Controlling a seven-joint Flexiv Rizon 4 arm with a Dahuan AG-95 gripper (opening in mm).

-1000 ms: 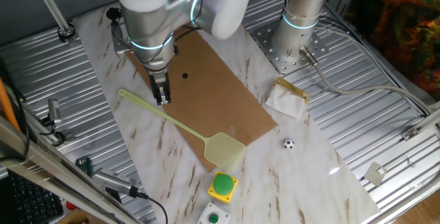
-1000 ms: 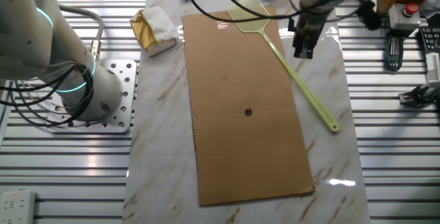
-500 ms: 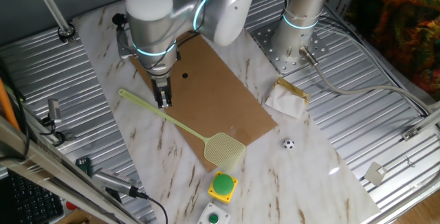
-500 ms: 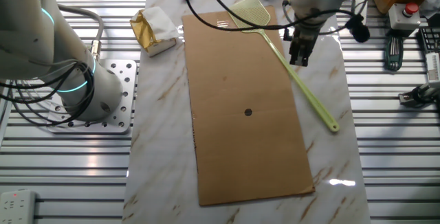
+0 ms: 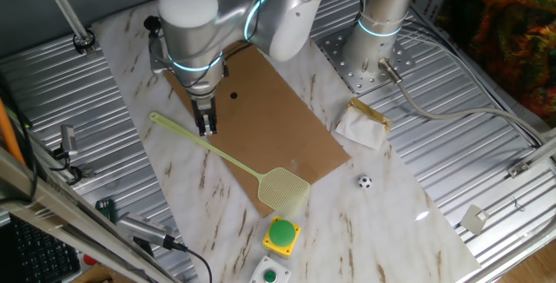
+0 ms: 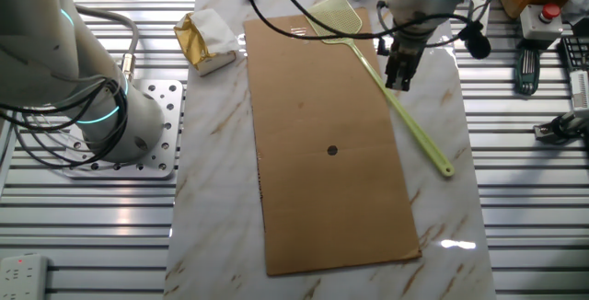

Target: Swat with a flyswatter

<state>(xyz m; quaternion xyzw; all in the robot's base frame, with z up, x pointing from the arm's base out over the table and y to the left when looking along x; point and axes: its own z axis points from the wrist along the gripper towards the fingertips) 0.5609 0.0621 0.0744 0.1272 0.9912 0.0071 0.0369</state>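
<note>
While the flyswatter lies flat on the marble counter, the tool points straight down at the handle, in the half nearer the handle's free end. Its two dark fingers look close together, but I cannot tell if they are pinching the handle or only stand beside it. The mesh head rests over one corner of the brown board, and the thin handle runs slanted along the board's long edge. A green button on a yellow base sits just beside the head. A small black and white ball lies well apart.
</note>
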